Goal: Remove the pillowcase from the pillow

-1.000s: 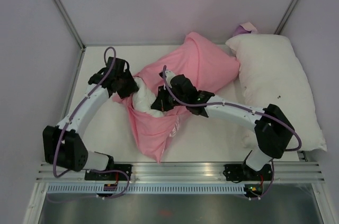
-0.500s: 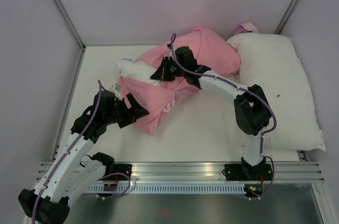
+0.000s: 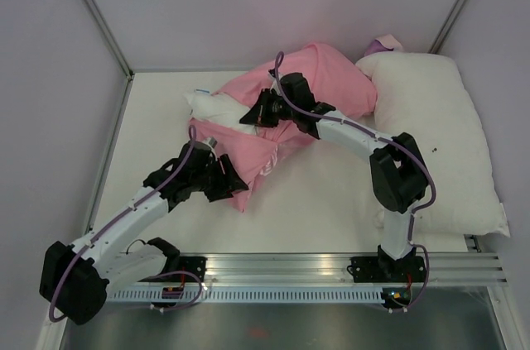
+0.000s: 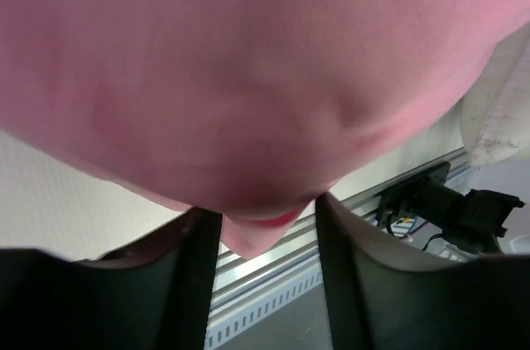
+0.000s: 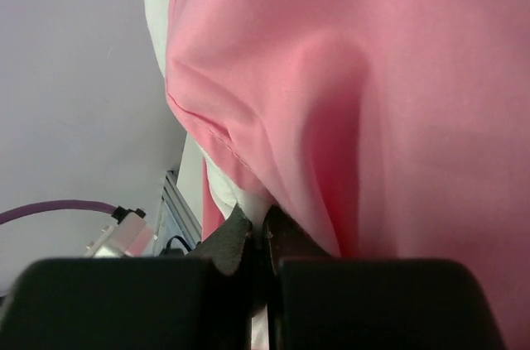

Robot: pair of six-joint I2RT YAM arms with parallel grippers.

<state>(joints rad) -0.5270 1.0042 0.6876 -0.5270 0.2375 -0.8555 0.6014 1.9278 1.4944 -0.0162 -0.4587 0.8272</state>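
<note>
Two claws are at the pillowcase [image 3: 323, 89], which lies bunched on the table [image 3: 315, 201] toward its far edge, the white pillow [image 3: 211, 106] poking out at its left end. The left claw [image 3: 230, 186] stands released, fingers straddling the case's near corner; the right claw [image 3: 255, 115] is clenched at the hem where pink meets white, and which cloth it pinches I cannot tell.
</note>
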